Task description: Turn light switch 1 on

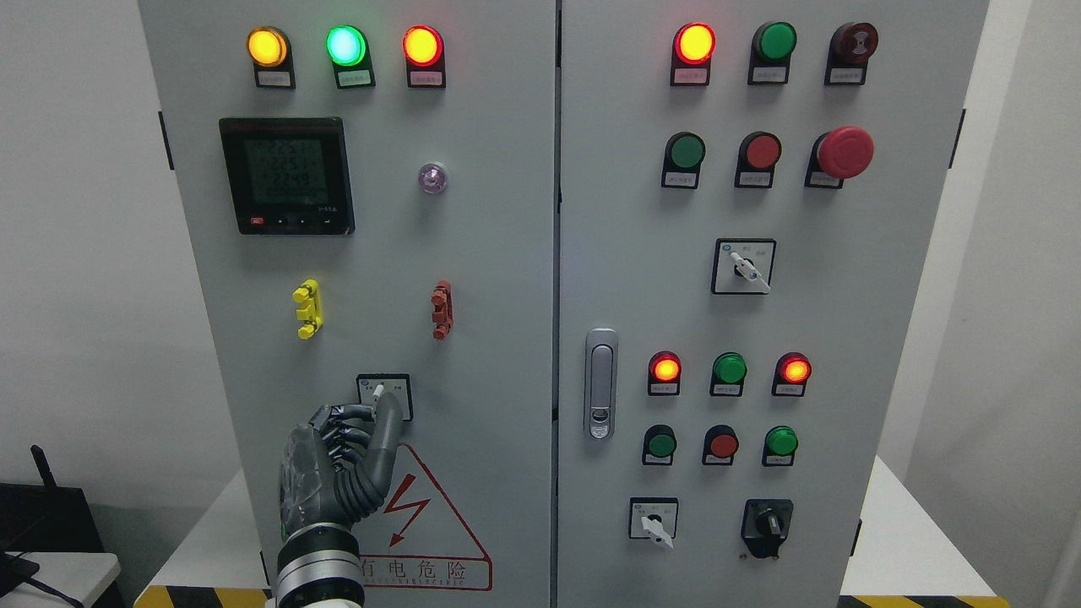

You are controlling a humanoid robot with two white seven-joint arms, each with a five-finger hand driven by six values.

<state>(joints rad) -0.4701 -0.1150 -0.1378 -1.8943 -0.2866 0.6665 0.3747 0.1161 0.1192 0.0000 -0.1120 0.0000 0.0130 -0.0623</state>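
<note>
White walls are standing behind a grey electrical cabinet [507, 253] with two doors, and it is filling almost all of my head view. On its left door I am seeing three lit indicator lamps [344, 46] in a row at the top, a black digital meter [286, 176] below them, then a yellow handle [307, 309] and a red handle [442, 310].

Light switch 1, as I am judging it, is the small rotary selector switch [384, 395] low on the left door, just above the red warning triangle [422, 515]. I am bringing the left hand [338, 469] up from the bottom edge. Its fingers are stacked together and curving to the right toward the selector, with the tips at or near its white knob. The right hand is not showing.

So I am judging that the reaching step is nearly finishing and the turning step is only beginning; I cannot tell whether the knob is already turned. The next move is calling for a short sideways push of the fingertip on the knob, firm enough to rotate it without slipping off the small lever.
</note>
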